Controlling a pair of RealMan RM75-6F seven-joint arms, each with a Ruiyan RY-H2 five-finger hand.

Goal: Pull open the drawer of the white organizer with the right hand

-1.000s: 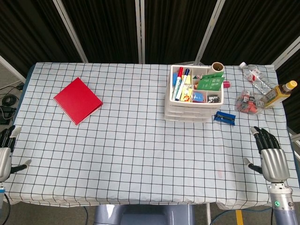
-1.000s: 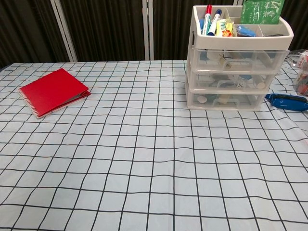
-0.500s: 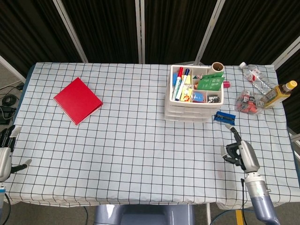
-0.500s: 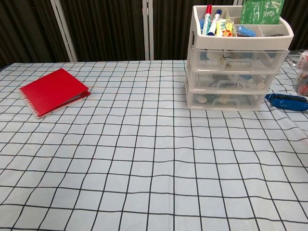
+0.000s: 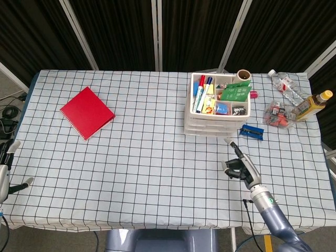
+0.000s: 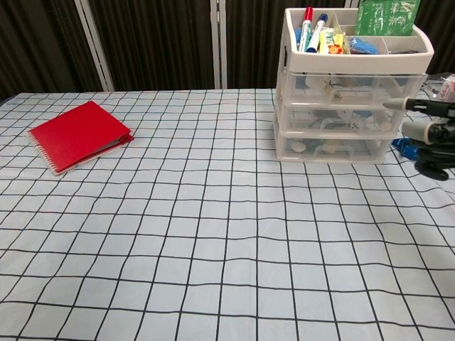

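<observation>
The white organizer (image 5: 212,123) (image 6: 348,92) stands at the back right of the checked table, its top tray full of pens and packets. Its three clear drawers, top (image 6: 352,89), middle (image 6: 334,122) and bottom (image 6: 334,148), all sit flush and closed. My right hand (image 5: 240,164) (image 6: 430,135) hovers just in front of and to the right of the organizer, seen edge-on, fingers apart and stretched toward the drawers, holding nothing. It is apart from the drawer fronts. My left hand (image 5: 4,170) hangs off the table's left edge with fingers spread, and it holds nothing.
A red notebook (image 5: 87,112) (image 6: 79,135) lies at the back left. A blue object (image 5: 251,131) (image 6: 404,148) lies right of the organizer, partly behind my right hand. Bottles (image 5: 312,105) and a bag of small items (image 5: 280,114) crowd the far right corner.
My right hand has travelled from the table's front right edge leftward and forward to just before the organizer, turning edge-on. The left hand has stayed at about the same height. All drawers are unmoved.
</observation>
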